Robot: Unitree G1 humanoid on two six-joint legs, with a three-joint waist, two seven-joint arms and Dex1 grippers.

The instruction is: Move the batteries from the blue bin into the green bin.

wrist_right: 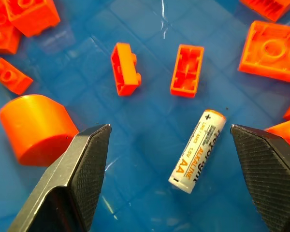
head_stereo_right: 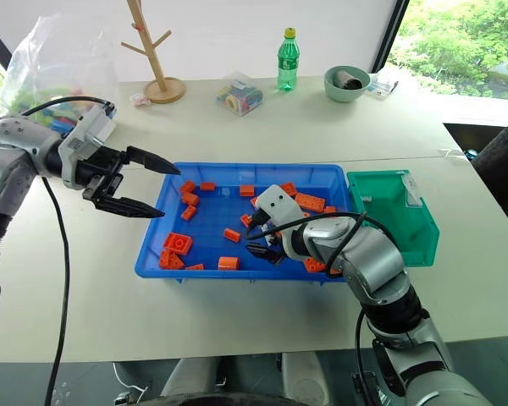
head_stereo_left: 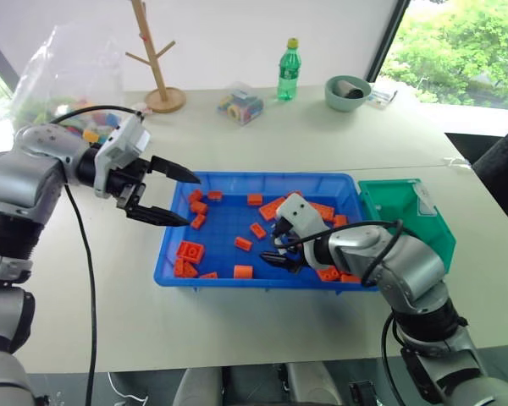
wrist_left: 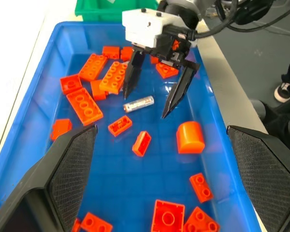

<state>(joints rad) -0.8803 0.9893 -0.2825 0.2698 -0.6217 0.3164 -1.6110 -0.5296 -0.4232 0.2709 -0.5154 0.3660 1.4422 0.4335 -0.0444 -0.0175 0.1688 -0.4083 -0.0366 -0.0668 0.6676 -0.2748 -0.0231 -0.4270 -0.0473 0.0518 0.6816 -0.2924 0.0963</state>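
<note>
1. pale table (head_stereo_left: 262,135) by a window with greenery outside, and at the far edge sit a wooden peg stand (head_stereo_left: 157,63), a green bottle (head_stereo_left: 289,69) and a round bowl (head_stereo_left: 347,92).
2. blue bin (head_stereo_left: 171,254) is in the middle, scattered with orange bricks (head_stereo_left: 190,250); green bin (head_stereo_left: 406,211) sits touching its right end.
3. one battery (wrist_right: 197,151) lies flat on the blue bin's floor, between the right gripper (wrist_left: 154,99) fingers, which are spread wide and holding nothing. can't spot any other batteries among the bricks.
4. left gripper (head_stereo_left: 176,199) hovers over the bin's left end, jaws also wide, empty.
5. my take: the step is the grab. the battery lies a bit skewed to the fingers, so i'd square the wrist across its length, drop straight down until the tips nearly touch the floor, then close gently so it doesn't roll away.
6. nearby bricks stand apart from it, so there's room for both fingers.
</note>
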